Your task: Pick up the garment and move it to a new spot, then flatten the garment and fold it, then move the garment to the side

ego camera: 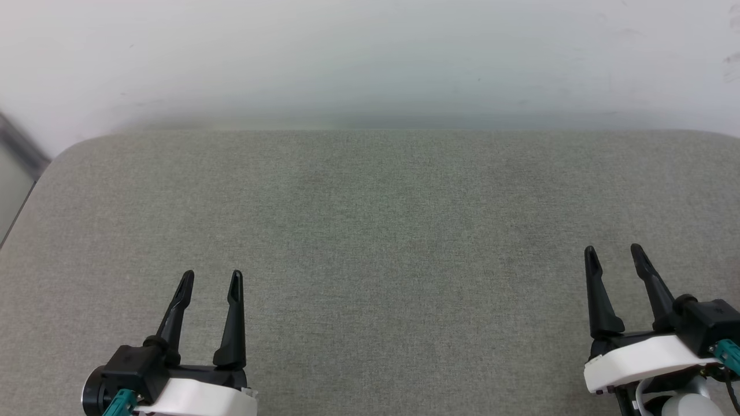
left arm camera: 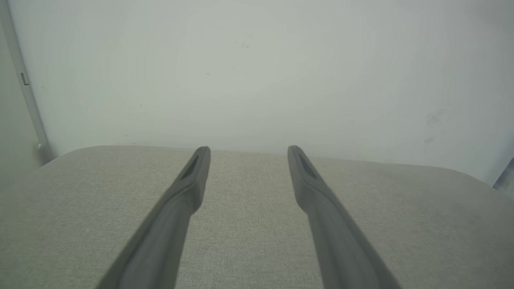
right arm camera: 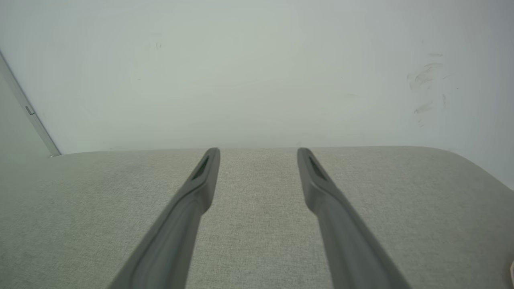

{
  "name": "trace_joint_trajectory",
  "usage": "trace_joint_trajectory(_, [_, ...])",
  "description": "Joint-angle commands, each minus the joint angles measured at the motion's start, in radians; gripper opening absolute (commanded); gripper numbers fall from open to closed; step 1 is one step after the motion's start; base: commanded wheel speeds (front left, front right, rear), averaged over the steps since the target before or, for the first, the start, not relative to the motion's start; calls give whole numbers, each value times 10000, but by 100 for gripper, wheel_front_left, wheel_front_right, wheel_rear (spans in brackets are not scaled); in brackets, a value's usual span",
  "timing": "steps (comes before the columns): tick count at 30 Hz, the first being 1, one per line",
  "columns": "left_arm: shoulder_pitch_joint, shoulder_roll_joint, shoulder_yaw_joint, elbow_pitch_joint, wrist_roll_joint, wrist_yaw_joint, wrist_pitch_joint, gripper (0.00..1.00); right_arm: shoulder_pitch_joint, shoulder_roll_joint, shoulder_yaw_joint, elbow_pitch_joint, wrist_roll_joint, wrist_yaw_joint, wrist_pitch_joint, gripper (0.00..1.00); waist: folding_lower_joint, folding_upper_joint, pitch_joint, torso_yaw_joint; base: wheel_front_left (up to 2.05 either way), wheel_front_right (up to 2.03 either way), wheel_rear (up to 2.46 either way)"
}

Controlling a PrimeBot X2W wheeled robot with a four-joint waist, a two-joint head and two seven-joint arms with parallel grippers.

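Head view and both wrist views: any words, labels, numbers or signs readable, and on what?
None can be read.
The grey fabric surface, the white wall, the left gripper and the right gripper show no letters or numbers.
The marks on that wall are scuffs, not writing.

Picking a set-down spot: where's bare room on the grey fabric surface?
Bare fabric runs across the grey fabric surface from the left gripper to the right gripper, and back to the wall. Tightest at the two near corners, where the open fingers sit.
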Motion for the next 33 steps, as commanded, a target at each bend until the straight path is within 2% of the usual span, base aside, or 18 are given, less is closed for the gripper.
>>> trace_joint_trajectory(1, [65, -16, 11, -15, -53, -7, -21, 100, -32, 62, 29, 35, 94, -4, -48, 100, 0, 0, -4, -2, 0, 0, 0])
trace_joint_trajectory(15, [50, -18, -21, -25, -217, -12, -21, 100, 33, 69, 63, -72, 203, -4, 7, 100, 0, 0, -20, -21, 0, 0, 0])
trace_joint_trajectory(16, [2, -2, -37, -7, -205, -2, 0, 0, 12, 21, 55, -36, 113, 0, 6, 0, 1, 0, -21, -21, 0, 0, 0])
trace_joint_trajectory(20, [98, -13, -70, 295, -358, 0, 16, 0, 138, 23, 43, 305, 203, 2, 39, 0, 1, 0, -22, -23, 0, 0, 0])
trace_joint_trajectory(33, [-212, 154, -83, 709, -2963, 15, 505, 0, -11, 28, -73, 536, 2719, 1, 559, 0, 1, 0, -62, -71, 0, 0, 0])
